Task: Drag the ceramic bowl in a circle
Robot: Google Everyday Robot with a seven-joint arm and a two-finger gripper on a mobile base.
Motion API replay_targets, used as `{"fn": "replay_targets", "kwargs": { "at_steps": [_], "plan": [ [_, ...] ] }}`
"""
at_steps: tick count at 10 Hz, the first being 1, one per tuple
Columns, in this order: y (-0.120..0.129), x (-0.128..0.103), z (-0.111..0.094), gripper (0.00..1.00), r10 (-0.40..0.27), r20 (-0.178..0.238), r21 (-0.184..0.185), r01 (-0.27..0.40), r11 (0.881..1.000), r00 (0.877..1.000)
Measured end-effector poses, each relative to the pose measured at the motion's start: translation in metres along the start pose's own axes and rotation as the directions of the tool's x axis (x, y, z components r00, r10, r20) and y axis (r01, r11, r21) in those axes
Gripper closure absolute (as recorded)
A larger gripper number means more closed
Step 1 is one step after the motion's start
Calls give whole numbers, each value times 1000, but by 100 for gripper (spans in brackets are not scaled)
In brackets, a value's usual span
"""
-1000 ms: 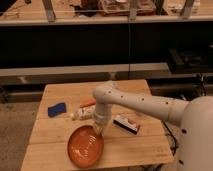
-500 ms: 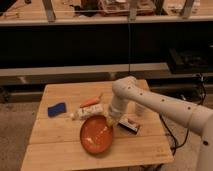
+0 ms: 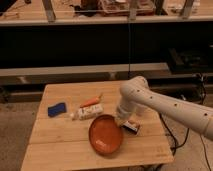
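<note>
The ceramic bowl (image 3: 105, 134) is wide, shallow and orange-red, held up over the wooden table (image 3: 65, 150) near its front middle. My gripper (image 3: 119, 120) comes down from the white arm (image 3: 165, 106) on the right and sits at the bowl's upper right rim, touching it. The arm's wrist hides the spot where the gripper meets the rim.
A small orange carrot (image 3: 90, 102) and a white bottle lying on its side (image 3: 88, 112) are just behind the bowl. A blue sponge (image 3: 57, 109) lies at the left. A small dark and white packet (image 3: 132, 126) sits right of the bowl. Dark shelving stands behind the table.
The bowl has been carried to the right and a little toward the back with the gripper at its rim. The arm swung to the right along with it.
</note>
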Motion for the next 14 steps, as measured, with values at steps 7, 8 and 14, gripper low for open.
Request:
{"fn": "replay_targets", "kwargs": {
  "at_steps": [7,8,14],
  "plan": [
    [-61,-37,21,100,-375,114,51,372,927,920],
    [-79,-35,29,100,-400,136,63,395,916,906],
    [-130,12,41,100,-370,146,234,331,914,918]
  ]
}}
